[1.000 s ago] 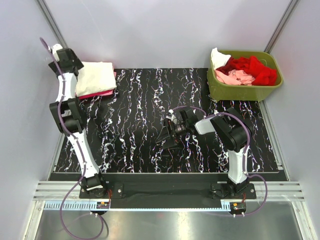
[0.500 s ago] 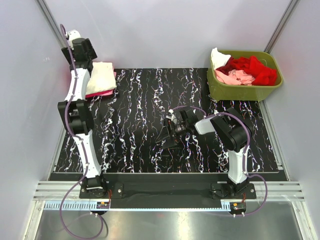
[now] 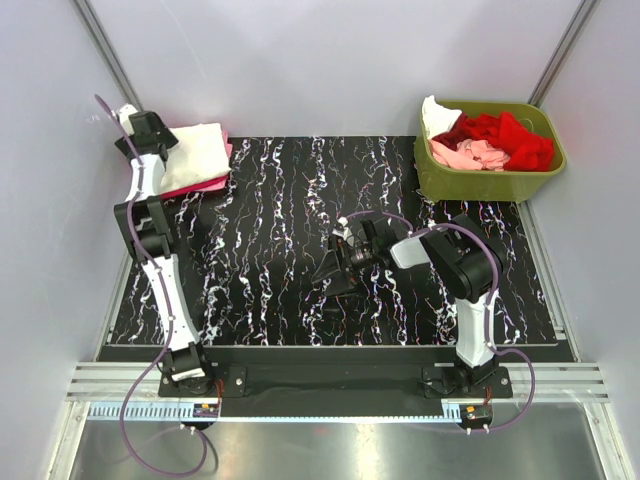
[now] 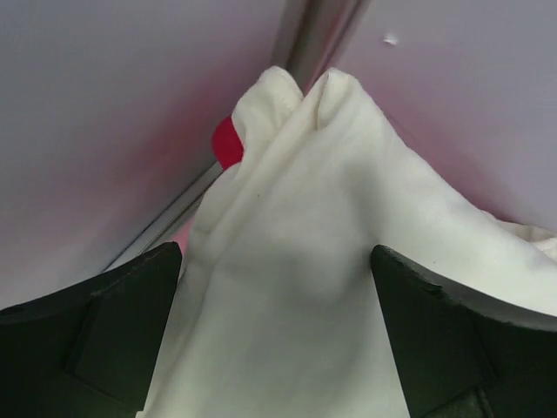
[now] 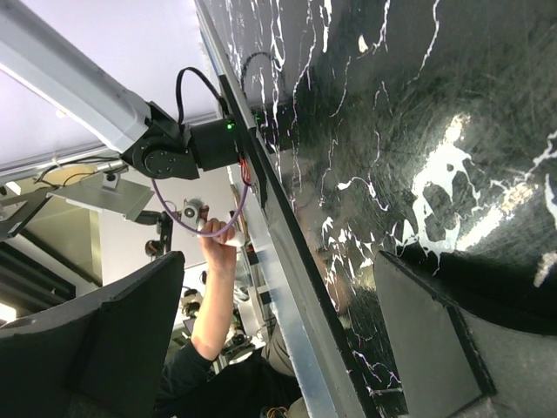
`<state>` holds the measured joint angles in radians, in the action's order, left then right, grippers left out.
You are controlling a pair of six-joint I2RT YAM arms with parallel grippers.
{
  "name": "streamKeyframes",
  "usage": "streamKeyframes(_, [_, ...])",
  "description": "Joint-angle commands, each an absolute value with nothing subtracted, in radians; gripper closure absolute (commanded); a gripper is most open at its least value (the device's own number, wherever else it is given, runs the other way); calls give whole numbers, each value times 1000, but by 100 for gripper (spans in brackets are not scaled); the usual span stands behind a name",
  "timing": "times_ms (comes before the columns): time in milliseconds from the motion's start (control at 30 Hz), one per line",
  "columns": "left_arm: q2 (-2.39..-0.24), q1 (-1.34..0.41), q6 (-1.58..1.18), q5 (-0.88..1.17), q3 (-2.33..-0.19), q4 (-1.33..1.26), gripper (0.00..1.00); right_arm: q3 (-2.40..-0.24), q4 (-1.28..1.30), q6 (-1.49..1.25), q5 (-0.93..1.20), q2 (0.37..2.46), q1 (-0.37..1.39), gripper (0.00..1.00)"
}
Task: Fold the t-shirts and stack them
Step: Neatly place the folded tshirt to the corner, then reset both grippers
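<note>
Covering most of the top view, the black white-veined table mat (image 3: 280, 250) lies btwn the two arms. L arm (image 3: 150, 240) stretches up to the far-left corner; R arm (image 3: 465, 265) is bent low over mid-mat. Olive-green bin (image 3: 485, 185) sits at the far-right corner of the mat.

Cream-white tee (image 3: 200, 150) lies folded at the far-left corner, on top of the magenta-red tee (image 3: 205, 186), which peeks out along the near edge and the R side. Left wrist cam: cream cloth (image 4: 296, 287) fills the middle of the frame, w/ a small magenta patch (image 4: 228, 144) showing by the wall.

In the bin, bunched up and not folded: red tee (image 3: 510, 135) at R, pale pink tee (image 3: 475, 155) in front, white tee (image 3: 437, 115) sticking up at the far-L corner.

L gripper (image 3: 150, 125) is over the L part of the folded stack, jaws apart w/ cream cloth showing btwn them; can't tell if the fingers (image 4: 96, 331) touch it. R gripper (image 3: 335, 272) is close to the mat, pointing L, jaws apart, bare mat (image 5: 392, 131) btwn them. Right wrist cam also shows the metal rail (image 5: 287, 287) at the table edge and a person's arm (image 5: 213, 296) beyond
</note>
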<state>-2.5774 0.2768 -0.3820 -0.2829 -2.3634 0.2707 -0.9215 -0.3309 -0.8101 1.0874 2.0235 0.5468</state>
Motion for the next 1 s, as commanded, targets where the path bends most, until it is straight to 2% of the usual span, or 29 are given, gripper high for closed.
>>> streamKeyframes(0, [-2582,304,-451,-258,-2436,203,4,-911,-354,-842,1103,2059,532,3])
streamKeyframes(233, [-2623,328,-482,-226,-2476,176,1,-911,-364,-851,1104,2063,531,2])
streamKeyframes(400, [-2511,308,-482,-193,-2387,175,1,-911,-364,-851,1103,2063,532,2])
streamKeyframes(533, [-2225,256,-480,-215,-2014,37,1,-908,-364,-850,1091,2054,531,0])
streamKeyframes(867, [-1640,134,-463,-357,-1551,96,1,-928,-270,-793,1028,2026,554,0])
streamKeyframes(967, [-1476,120,-479,-322,-1458,199,1,-930,-236,-772,1003,2010,561,0])
